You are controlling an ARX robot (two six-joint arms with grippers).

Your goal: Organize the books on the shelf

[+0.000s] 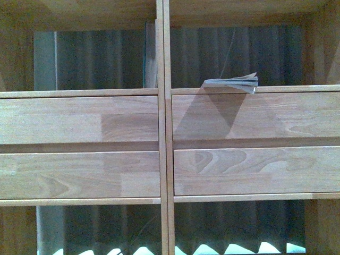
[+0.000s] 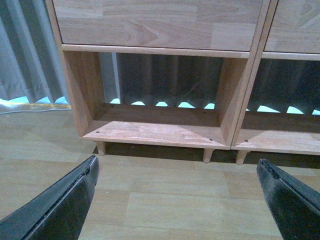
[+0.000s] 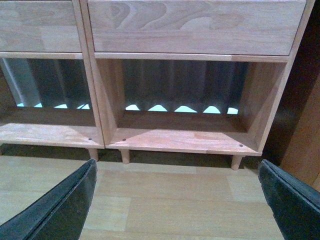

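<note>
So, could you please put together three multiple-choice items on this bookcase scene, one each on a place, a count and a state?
1. Where does the floppy book lie on the shelf?
A. upper right compartment
B. upper left compartment
C. lower left compartment

2. How many drawer fronts does the front view show?
A. two
B. four
C. six

3. How are the left gripper and right gripper?
A. both shut on books
B. one open, one shut
C. both open, holding nothing

Answers:
1 A: it lies flat just right of the central divider, above the drawers.
2 B: two are stacked on each side of the divider.
3 C: each wrist view shows fingers wide apart with only floor between them.
</note>
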